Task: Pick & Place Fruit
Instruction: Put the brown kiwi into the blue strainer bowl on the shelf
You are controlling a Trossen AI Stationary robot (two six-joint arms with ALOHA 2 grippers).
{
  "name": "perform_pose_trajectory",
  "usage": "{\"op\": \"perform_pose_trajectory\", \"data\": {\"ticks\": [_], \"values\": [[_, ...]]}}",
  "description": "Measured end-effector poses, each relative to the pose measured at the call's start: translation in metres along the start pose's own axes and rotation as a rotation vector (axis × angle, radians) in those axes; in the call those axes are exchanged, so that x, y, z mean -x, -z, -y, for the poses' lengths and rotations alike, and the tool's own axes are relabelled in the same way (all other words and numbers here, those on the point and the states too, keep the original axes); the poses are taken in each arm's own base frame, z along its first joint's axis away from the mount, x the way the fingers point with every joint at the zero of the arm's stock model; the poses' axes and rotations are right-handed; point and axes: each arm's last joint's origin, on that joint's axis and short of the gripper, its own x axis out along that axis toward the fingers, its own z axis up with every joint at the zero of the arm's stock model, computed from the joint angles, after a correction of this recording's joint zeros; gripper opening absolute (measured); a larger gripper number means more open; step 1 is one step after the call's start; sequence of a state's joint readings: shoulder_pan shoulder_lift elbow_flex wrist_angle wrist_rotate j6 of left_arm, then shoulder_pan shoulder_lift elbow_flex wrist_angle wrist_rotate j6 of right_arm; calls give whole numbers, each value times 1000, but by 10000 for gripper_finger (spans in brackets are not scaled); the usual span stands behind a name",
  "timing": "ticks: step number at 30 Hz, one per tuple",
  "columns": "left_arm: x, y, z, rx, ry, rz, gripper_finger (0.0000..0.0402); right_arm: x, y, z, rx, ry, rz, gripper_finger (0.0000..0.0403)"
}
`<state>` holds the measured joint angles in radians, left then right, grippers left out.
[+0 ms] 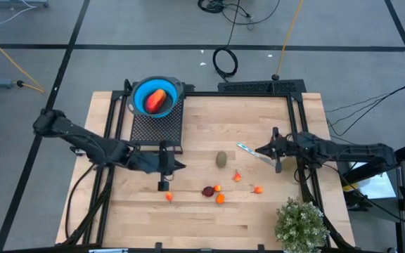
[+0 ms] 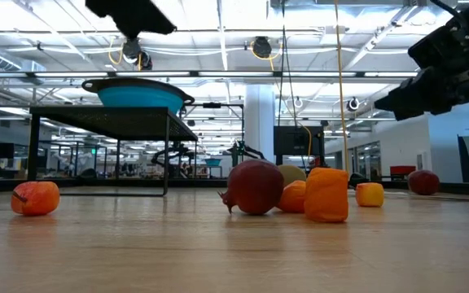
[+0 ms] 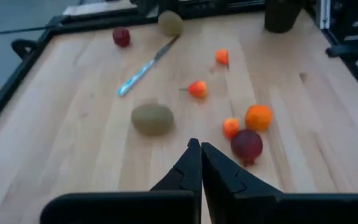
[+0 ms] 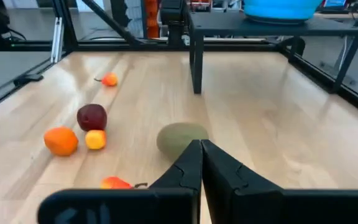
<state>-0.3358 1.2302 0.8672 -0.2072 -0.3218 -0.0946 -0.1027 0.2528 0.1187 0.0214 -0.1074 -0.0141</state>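
A longer red-orange fruit (image 1: 157, 100) lies in the blue bowl (image 1: 140, 90), which stands on a black mesh stand. On the table lie a brownish-green oval fruit (image 1: 221, 159), a dark red one (image 1: 207, 190) and several tiny orange ones (image 1: 220, 199). My left gripper (image 1: 178, 166) hangs shut over the table left of the oval fruit (image 3: 153, 118), touching nothing. My right gripper (image 1: 259, 150) is shut too, pointing level toward the oval fruit (image 4: 182, 137) from the right, above a silvery-blue utensil (image 1: 247, 149).
The mesh stand (image 1: 157, 126) stands on legs at the far left of the table. A bushy green plant (image 1: 301, 223) sits at the near right corner. A black frame (image 1: 297, 98) runs along the table's edges. Bare wood lies along the near edge.
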Motion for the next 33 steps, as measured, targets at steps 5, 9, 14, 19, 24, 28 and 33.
{"op": "perform_pose_trajectory", "data": {"ticks": [5,9,14,19,24,28,33], "values": [[20,18,-15,32,31,72,8,-5,0,1,-2,-1,-60,0],[37,33,-21,15,38,97,7,-8,-6,1,13,-1,-75,0],[54,44,-25,-36,123,194,4,-10,-22,1,17,-1,-104,0],[66,54,-26,-93,232,280,3,-10,-41,2,32,-6,-193,0],[73,68,-29,-88,220,300,6,-10,-57,2,37,-13,-305,0],[77,78,-32,-85,180,317,3,-8,-62,2,37,-23,-436,0],[80,90,-38,-49,131,334,6,-8,-65,2,30,-34,-529,0]]}}
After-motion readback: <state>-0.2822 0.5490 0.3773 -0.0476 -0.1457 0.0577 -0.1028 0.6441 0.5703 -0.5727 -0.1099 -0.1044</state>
